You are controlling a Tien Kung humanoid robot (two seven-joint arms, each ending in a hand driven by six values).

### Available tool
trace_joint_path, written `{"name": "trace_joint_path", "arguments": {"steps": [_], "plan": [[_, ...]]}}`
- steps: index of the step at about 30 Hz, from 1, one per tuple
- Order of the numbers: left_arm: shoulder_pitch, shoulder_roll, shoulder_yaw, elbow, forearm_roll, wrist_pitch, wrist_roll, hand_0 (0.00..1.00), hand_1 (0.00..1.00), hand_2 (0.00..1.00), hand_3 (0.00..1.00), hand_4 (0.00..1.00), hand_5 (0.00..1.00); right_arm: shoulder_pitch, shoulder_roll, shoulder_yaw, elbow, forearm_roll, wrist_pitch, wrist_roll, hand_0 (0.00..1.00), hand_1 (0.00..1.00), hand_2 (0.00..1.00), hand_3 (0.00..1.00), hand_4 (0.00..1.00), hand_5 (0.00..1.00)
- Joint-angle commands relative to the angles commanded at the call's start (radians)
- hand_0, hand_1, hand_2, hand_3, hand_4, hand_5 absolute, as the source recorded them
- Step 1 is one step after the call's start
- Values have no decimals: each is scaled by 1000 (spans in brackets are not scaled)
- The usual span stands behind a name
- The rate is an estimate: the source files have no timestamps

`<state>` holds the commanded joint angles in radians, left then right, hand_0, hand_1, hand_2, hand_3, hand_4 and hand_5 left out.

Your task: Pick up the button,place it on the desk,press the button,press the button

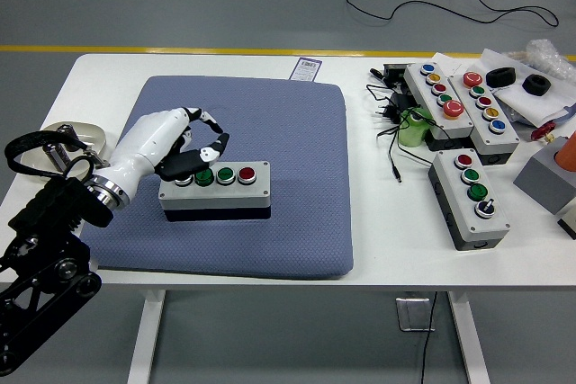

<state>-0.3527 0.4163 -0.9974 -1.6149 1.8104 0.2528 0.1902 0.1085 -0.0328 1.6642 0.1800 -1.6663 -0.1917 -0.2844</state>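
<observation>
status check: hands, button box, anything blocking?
Left hand nearly closed, fingers curled loosely over the box's left end, gripping nothing. Right hand out of view. Button box flat on blue mat. Nothing in the way.
</observation>
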Motion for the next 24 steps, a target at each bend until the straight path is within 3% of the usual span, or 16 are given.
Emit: {"name": "trace_joint_path", "arguments": {"steps": [1,2,4,7,8,13,14,21,24], "plan": [[3,-2,-12,7,-42,46,-29,2,96,183,717,599,998,0,0,0,0,0,0,0,651,649,681,592,435,308],[4,-4,-22,15,-81,82,-53,432,625,663,799,584,998,1,0,0,0,1,0,0,651,649,680,593,435,308],[5,-13,-46,38,-166,135,-115,432,625,663,799,584,998,0,0,1,0,0,0,0,651,649,680,593,435,308],[4,-33,-83,88,-296,101,-170,432,625,663,799,584,998,1,0,2,0,-3,0,0,651,649,680,593,435,308],[4,-40,-96,107,-341,84,-179,796,867,930,883,591,998,1,0,2,0,-4,1,-1,651,649,680,593,436,307],[22,-74,-150,182,-546,17,-190,796,867,930,883,591,998,2,0,1,0,-5,1,-1,651,649,680,593,436,307],[29,-81,-160,193,-585,9,-189,843,895,960,887,592,998,2,0,1,0,-5,1,-1,651,649,680,593,435,307],[77,-141,-236,229,-881,-66,-178,856,903,960,884,592,998,4,0,-1,0,-6,2,-1,651,649,680,593,435,308],[91,-169,-269,235,-881,-107,-178,856,903,960,884,592,998,4,-1,-2,0,-7,3,0,651,649,680,593,435,308]]}}
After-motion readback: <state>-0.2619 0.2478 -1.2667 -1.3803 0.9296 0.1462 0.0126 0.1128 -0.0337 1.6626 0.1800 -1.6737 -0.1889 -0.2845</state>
